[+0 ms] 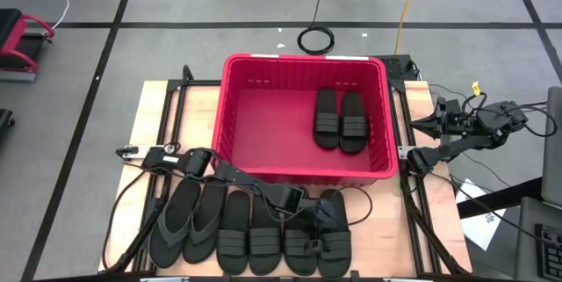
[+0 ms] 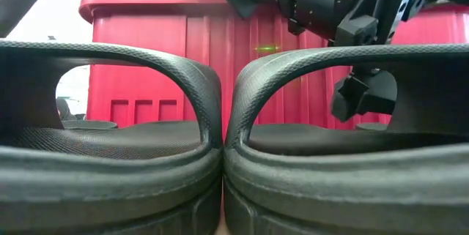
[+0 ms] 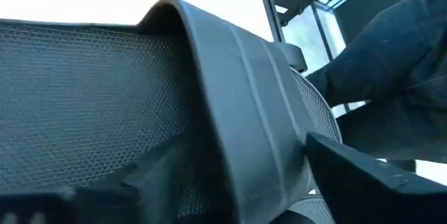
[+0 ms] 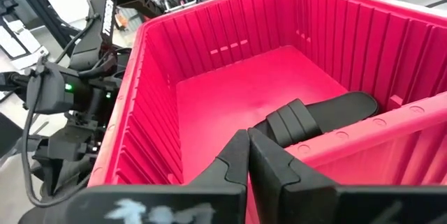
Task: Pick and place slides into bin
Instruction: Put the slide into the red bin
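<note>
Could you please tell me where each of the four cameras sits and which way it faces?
High view: above the table, looking straight down on the red bin, the row of slides and both arms.
Low view: at table height, looking level between two slides at the bin wall; the left gripper hangs above.
Left wrist view: on the left arm, pressed close to a slide's strap.
Right wrist view: on the right arm, looking past the shut right gripper into the bin.
High and right wrist views share one of the two slides in the bin.
</note>
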{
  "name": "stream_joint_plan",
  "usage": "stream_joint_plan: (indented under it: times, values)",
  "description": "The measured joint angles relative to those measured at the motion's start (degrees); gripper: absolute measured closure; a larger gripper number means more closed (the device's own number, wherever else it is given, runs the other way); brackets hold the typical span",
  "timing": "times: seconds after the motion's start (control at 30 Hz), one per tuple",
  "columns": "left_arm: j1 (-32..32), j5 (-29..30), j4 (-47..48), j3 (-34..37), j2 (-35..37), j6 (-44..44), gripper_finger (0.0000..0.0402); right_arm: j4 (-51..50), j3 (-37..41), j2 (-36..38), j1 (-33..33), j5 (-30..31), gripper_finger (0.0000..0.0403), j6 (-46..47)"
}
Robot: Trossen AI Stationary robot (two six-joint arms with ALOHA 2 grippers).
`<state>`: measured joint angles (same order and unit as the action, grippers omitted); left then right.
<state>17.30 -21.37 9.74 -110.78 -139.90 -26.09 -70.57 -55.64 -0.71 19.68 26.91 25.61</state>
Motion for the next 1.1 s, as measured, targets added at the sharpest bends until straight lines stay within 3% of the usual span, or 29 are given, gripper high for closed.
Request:
stream_joint_plan:
  times: [0.1,0.33,0.47,0.83,0.97,1.1]
  values:
    - [0.04,-0.75,-0.21,0.00,0.08,0.88,0.0184,0.00,0.00,0.00,0.00,0.00,0.0403,-0.24]
    - [1.27,-4.70,-4.02,0.00,0.13,11.76,0.0380,-0.16,0.00,0.00,-0.01,0.02,0.0403,-1.13]
    - [3.10,-6.74,-8.02,0.05,0.16,14.20,0.0383,-1.64,0.00,0.00,0.00,0.00,0.0403,-0.88]
    - [4.92,-6.85,-6.26,0.03,7.67,16.09,0.0398,-2.60,0.00,0.02,0.00,0.00,0.0403,-0.99]
    - [5.78,-4.56,1.58,-3.11,12.28,16.59,0.0399,-2.59,0.00,0.01,-0.02,0.03,0.0403,-0.34]
    - [6.52,-0.83,17.85,-9.50,16.76,16.20,0.0399,-2.60,0.00,0.02,0.00,0.13,0.0403,0.28]
